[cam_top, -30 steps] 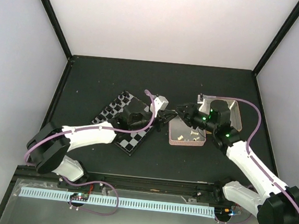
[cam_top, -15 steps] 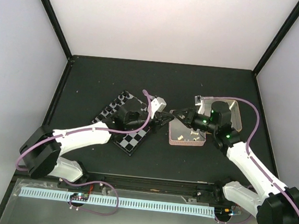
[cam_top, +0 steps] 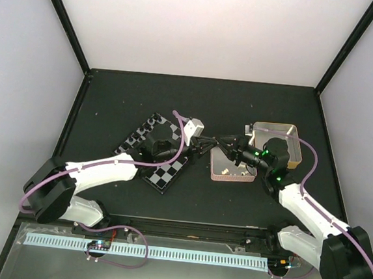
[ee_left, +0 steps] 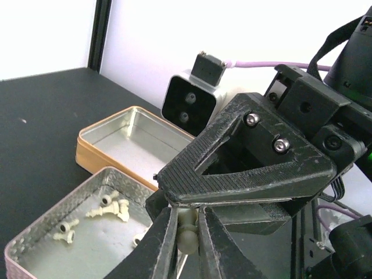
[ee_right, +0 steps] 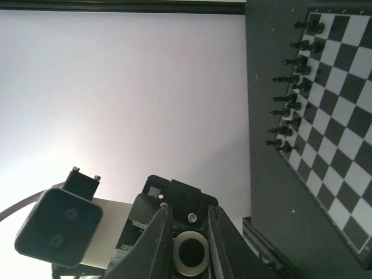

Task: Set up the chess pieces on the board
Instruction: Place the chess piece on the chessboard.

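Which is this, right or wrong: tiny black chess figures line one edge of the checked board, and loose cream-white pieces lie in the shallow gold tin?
Wrong tin. The left wrist view shows the loose cream-white chess pieces in the shallow pink rectangular tin; the gold rectangular tin is empty. The tiny black chess figures do line one edge of the black-and-silvery checked board.

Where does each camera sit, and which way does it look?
Top: high behind the arms, looking down at the table, board, pink tin and gold tin; left arm and right arm show.
Left wrist: faces both tins and the right arm's camera; its left claw pinches a white chess piece.
Right wrist: faces the board and the left arm's camera; its right claw shows.
Top and right wrist share the board.
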Controlling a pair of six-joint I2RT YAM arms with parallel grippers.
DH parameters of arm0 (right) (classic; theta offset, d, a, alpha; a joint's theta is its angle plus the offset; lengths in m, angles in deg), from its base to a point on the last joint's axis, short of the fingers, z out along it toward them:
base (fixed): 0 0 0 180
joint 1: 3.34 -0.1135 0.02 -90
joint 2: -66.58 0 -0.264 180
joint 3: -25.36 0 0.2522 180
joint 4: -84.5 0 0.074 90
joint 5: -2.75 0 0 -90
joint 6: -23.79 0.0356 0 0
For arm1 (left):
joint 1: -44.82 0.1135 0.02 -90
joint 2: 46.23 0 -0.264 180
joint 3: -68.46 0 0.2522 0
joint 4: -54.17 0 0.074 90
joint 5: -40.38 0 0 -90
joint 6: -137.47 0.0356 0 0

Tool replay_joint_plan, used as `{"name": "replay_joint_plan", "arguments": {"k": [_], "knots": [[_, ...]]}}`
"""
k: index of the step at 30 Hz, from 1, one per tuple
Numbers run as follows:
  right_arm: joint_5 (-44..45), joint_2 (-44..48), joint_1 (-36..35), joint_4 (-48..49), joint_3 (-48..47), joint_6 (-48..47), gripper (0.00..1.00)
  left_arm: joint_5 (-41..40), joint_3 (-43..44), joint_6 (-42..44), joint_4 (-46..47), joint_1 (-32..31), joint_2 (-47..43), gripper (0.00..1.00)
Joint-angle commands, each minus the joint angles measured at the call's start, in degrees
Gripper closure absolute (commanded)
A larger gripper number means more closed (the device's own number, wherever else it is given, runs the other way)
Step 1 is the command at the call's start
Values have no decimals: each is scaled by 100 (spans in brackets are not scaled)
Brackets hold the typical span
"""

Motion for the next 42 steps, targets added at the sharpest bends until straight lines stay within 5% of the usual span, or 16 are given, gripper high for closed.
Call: {"name": "replay_joint_plan", "arguments": {"k": [1, 4, 7, 13, 19, 25, 34, 42], "knots": [[-108, -38, -20, 721, 122, 574, 90, -24, -18, -3, 484, -6, -150, 95], [-129, -70, -20, 476, 57, 383, 81, -128, -14, 52, 423, 4, -231, 98], [132, -9, -12, -658, -243, -435, 53, -468, 86, 191, -184, 25, -407, 98], [1588, 267, 136, -3150, -879, -2341, 32, -1490, 832, 576, -3184, 220, -691, 98], [3184, 379, 147, -4372, -1233, -3329, 30, -1769, 1813, 915, -5742, 673, 76, 97], [3558, 348, 146, -4506, -1310, -3742, 30, -1704, 3388, 1114, -7674, 1046, 1777, 98], [3482, 162, 146, -4441, -1223, -4005, 30, -1750, 5325, 1041, -8648, 1167, 3638, 98], [3445, 94, 146, -4481, -1192, -4155, 30, -1680, 5552, 1162, -8900, 1279, 4260, 97]]}}
